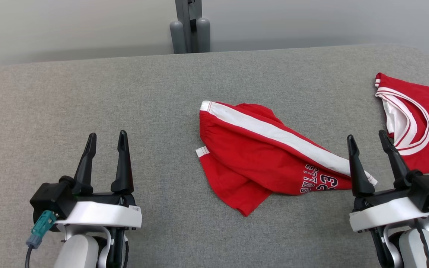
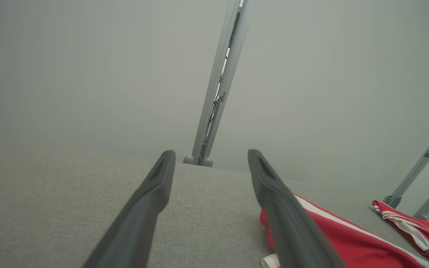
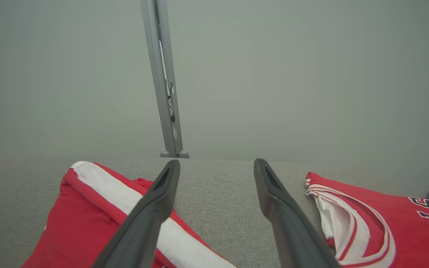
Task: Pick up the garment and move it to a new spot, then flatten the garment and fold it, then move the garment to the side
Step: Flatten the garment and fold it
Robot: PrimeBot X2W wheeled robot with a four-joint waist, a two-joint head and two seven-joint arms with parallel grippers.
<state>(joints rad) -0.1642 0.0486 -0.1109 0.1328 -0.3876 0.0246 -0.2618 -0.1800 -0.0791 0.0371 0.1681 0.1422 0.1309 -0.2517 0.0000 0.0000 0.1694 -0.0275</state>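
Note:
The garment, red shorts (image 1: 259,152) with a white side stripe and dark lettering, lies crumpled in the middle of the grey table (image 1: 88,93). My left gripper (image 1: 106,138) stands open at the lower left, well apart from the shorts (image 2: 333,238), which lie to its right. My right gripper (image 1: 368,137) is open at the lower right, just past the shorts' right end, with bare table between its fingers. In the right wrist view the shorts (image 3: 88,216) lie under and left of the left finger (image 3: 151,216).
A red jersey (image 1: 423,123) with white trim lies at the table's right edge, close to my right gripper, and appears as the jersey (image 3: 378,219) on the right. A grey post (image 1: 189,26) stands behind the far edge. Bare table spreads to the left.

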